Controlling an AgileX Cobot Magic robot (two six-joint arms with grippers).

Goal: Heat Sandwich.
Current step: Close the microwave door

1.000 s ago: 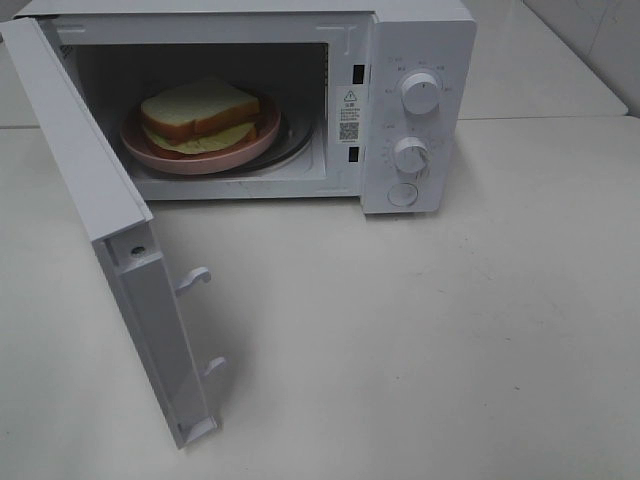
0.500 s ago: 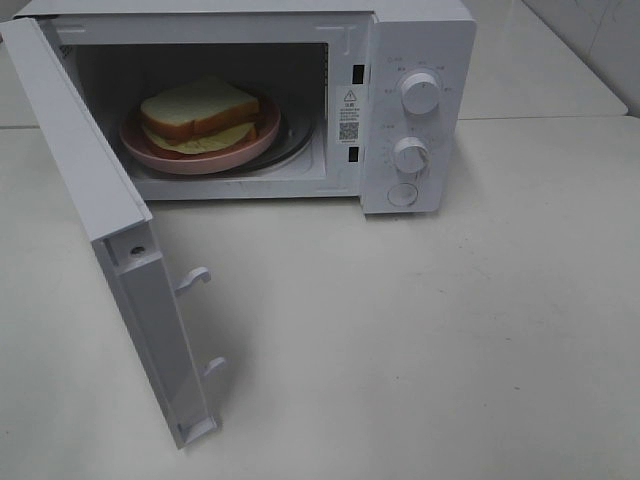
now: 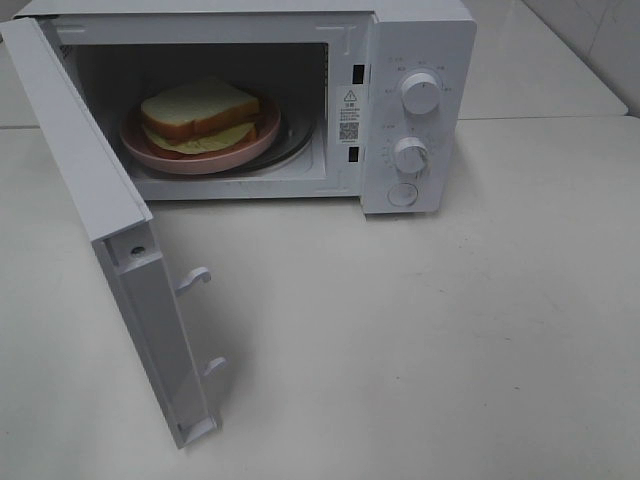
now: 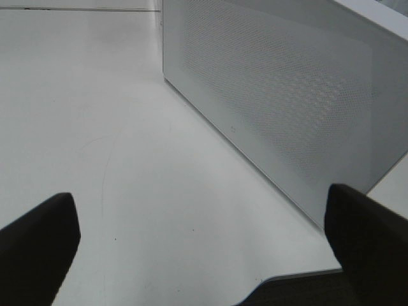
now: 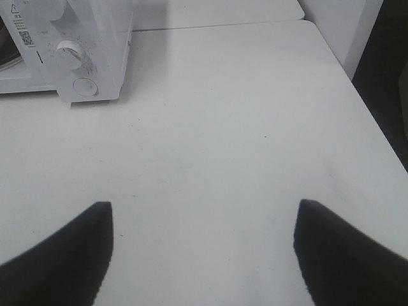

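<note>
The sandwich [image 3: 200, 108] is set on its pink plate [image 3: 200, 163] inside the microwave [image 3: 420, 30], ready for heating once the open door [image 3: 90, 190] is shut; the left fingers [image 4: 38, 245] and right fingers [image 5: 57, 255] are held wide, empty.

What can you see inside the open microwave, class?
A sandwich sits on a pink plate, which rests on the glass turntable. The sandwich covers the plate's middle.

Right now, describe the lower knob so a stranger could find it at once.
Start at the white microwave, its door open, on the table. Its control panel, on the right side, carries two knobs, one above the other. The lower knob is the one directly above the flat round button, unlike the upper knob.
</note>
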